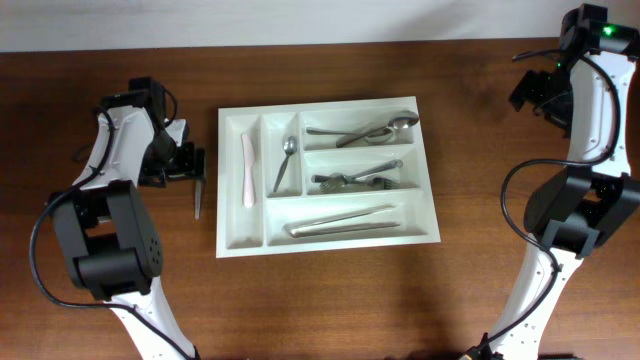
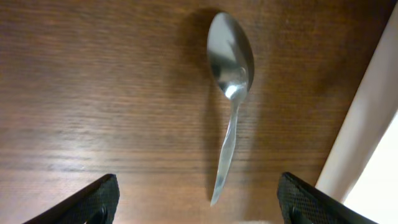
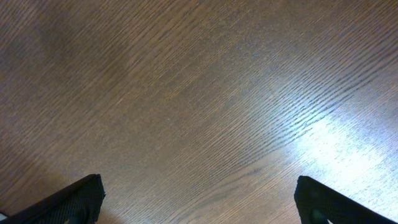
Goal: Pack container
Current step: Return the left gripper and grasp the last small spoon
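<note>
The white cutlery tray (image 1: 330, 243) lies mid-table in the overhead view. It holds a white utensil (image 1: 248, 170), a spoon (image 1: 285, 163), more spoons (image 1: 372, 129), forks (image 1: 360, 179) and knives (image 1: 340, 222) in separate compartments. A loose metal spoon (image 1: 198, 199) lies on the wood just left of the tray. In the left wrist view the spoon (image 2: 230, 62) has its bowl far and its handle pointing toward my fingers. My left gripper (image 1: 193, 166) (image 2: 198, 186) is open and empty over the handle end. My right gripper (image 1: 529, 92) (image 3: 199, 186) is open and empty at the far right.
The tray's white side wall (image 2: 367, 124) runs along the right edge of the left wrist view, close to the spoon. The right wrist view shows only bare wood grain (image 3: 199, 93). The table's back edge runs along the top of the overhead view.
</note>
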`<action>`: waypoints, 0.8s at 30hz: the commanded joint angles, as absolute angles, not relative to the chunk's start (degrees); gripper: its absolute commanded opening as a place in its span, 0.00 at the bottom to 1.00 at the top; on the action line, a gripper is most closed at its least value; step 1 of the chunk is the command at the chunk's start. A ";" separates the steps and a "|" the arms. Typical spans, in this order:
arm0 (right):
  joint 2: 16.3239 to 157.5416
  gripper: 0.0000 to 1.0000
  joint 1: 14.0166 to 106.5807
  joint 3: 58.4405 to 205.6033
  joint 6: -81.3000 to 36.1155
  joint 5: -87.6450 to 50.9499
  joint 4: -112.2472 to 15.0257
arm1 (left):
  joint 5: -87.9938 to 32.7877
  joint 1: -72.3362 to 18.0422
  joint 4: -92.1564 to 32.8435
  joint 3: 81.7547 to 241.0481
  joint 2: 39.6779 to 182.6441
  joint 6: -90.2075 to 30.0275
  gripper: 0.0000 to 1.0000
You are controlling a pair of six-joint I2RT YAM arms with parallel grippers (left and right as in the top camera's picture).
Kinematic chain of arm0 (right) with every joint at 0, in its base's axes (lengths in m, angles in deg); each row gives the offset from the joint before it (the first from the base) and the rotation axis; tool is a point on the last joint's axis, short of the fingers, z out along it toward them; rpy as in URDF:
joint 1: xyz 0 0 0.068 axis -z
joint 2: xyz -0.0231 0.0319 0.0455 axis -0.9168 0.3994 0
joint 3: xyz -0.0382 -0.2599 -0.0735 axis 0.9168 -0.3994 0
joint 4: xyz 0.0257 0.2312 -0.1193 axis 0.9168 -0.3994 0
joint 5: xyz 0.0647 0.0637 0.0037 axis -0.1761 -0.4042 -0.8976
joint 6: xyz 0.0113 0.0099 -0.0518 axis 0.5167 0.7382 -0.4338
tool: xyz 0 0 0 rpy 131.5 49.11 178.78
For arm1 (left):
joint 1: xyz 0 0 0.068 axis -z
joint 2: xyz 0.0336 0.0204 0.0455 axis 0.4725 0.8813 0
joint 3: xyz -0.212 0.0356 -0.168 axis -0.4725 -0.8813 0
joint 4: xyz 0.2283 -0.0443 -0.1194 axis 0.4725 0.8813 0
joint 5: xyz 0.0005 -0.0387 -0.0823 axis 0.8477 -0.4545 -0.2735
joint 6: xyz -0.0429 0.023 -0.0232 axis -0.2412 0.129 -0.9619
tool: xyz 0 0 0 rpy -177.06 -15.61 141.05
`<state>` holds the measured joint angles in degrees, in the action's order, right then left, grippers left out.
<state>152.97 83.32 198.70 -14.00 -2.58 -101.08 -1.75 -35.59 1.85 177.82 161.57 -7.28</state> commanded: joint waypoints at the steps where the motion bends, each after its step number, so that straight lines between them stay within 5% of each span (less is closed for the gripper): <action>1: 151.53 0.99 83.37 198.57 -13.78 -1.46 -100.95 | -3.93 -35.46 -0.05 175.24 161.68 -5.53 0.84; 24: 151.53 0.99 83.37 198.57 -13.78 -1.44 -100.95 | -3.89 -34.74 -5.23 173.44 163.91 -5.51 0.83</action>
<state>152.97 83.32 198.70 -14.00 -2.58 -101.08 -3.04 -35.35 -4.79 173.77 161.88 -6.65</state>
